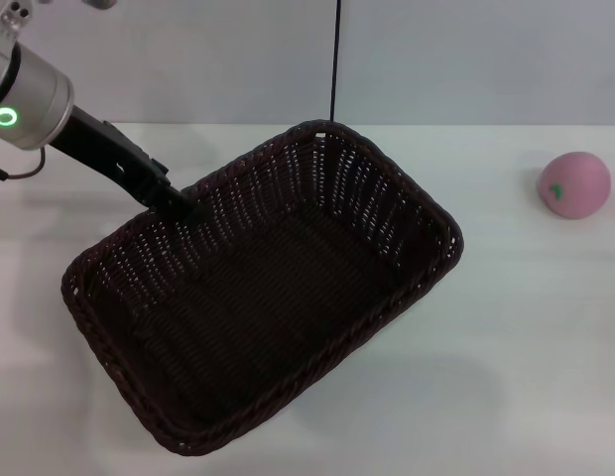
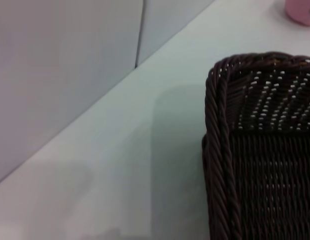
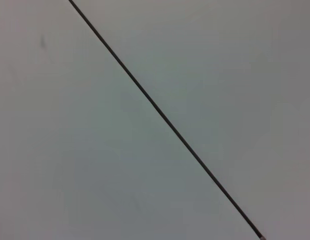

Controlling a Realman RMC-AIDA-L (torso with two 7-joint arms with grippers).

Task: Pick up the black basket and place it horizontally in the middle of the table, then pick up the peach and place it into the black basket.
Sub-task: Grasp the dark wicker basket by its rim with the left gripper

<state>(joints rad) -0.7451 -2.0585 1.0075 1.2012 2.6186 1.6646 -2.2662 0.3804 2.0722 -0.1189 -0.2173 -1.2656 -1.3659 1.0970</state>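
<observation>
The black basket (image 1: 263, 288) lies diagonally across the middle of the white table (image 1: 526, 327), its long side running from near left to far right. My left gripper (image 1: 179, 205) reaches in from the upper left and is open just above the basket's far-left braided rim. A broad shadow spreads on the table beside the basket. The left wrist view shows one rounded corner of the basket (image 2: 260, 150). The pink peach (image 1: 575, 184) rests on the table at the far right, apart from the basket, and its edge shows as the peach (image 2: 301, 11). My right gripper is out of view.
A grey wall (image 1: 436, 50) with a dark vertical seam (image 1: 334, 59) stands behind the table. The right wrist view shows only a plain grey surface crossed by a thin dark line (image 3: 165, 117).
</observation>
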